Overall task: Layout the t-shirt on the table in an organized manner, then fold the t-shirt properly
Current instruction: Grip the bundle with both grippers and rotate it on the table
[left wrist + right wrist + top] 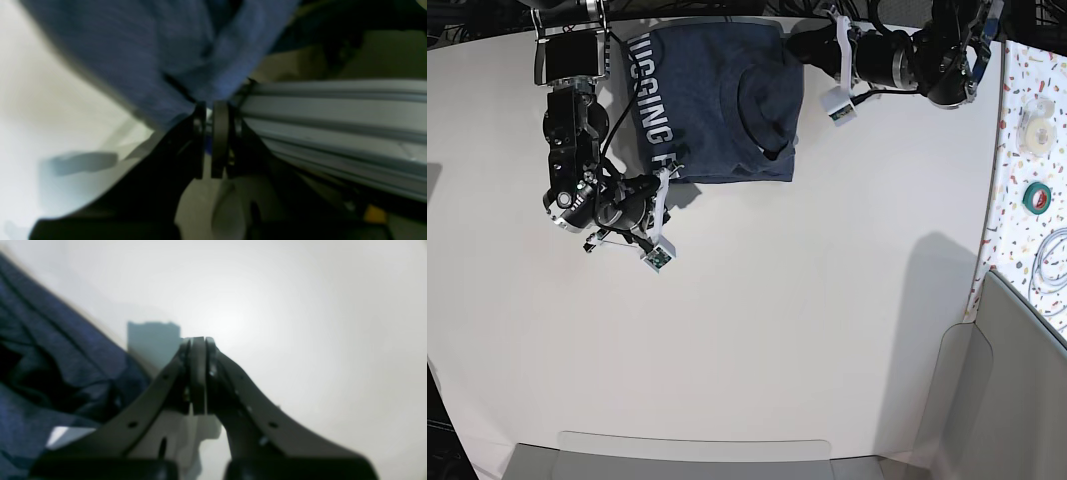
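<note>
Your right pincer (659, 190) sits pressed together and empty at the lower left corner of the t-shirt (712, 100), bunched at the table's (777, 330) far edge, while your left pincer (799, 42) pinches its upper right corner, so you're laying out; next, pull that corner outward.

Navy heathered t-shirt (717, 100), white block lettering; plain matte white table (807, 320); confetti-speckled white strip (1027, 150).
</note>
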Robot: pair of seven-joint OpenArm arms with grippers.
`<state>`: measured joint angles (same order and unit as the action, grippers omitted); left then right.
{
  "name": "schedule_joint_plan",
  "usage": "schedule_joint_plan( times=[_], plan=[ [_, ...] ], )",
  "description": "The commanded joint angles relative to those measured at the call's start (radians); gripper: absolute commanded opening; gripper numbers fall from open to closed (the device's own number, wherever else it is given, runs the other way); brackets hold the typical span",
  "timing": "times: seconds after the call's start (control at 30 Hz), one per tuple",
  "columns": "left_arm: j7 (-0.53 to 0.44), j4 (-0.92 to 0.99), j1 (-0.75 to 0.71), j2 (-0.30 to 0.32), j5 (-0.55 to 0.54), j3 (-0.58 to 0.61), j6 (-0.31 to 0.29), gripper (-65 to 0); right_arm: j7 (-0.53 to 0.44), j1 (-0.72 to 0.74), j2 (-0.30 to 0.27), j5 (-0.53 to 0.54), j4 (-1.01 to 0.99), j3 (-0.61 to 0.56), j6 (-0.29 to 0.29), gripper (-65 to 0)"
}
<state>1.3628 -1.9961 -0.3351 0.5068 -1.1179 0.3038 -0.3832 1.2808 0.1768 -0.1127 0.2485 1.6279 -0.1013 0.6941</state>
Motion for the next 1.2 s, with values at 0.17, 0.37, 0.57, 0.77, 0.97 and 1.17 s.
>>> schedule_joint_plan(
  times=[0.17,0.37,0.57,0.77,0.97,1.17],
  plan=[
    [-0.012,0.094,0.109,-0.032,-0.014,0.039,0.000,-60.8,-0.014,-0.007,-0.008,0.002,0.019,0.005,0.004,-65.0],
    [-0.012,0.212,0.182,-0.089,0.094,0.036,0.002,-60.8,-0.014,-0.061,-0.063,0.002,0.087,0.007,0.004,-65.0],
    [-0.012,0.277,0.242,-0.152,0.223,0.034,0.002,-60.9,-0.014,-0.124,-0.130,0.004,0.168,0.008,0.004,-65.0],
    [-0.012,0.338,0.327,-0.228,0.345,0.041,0.002,-61.0,-0.014,-0.184,-0.164,0.005,0.199,0.008,0.004,-65.0],
    [-0.012,0.344,0.425,-0.302,0.513,0.042,0.002,-60.9,-0.014,-0.267,-0.200,0.004,0.277,0.008,0.004,-65.0],
    [-0.044,0.458,0.522,-0.376,0.618,0.042,0.002,-60.9,-0.014,-0.339,-0.226,0.004,0.309,0.079,0.004,-65.0]
  ],
)
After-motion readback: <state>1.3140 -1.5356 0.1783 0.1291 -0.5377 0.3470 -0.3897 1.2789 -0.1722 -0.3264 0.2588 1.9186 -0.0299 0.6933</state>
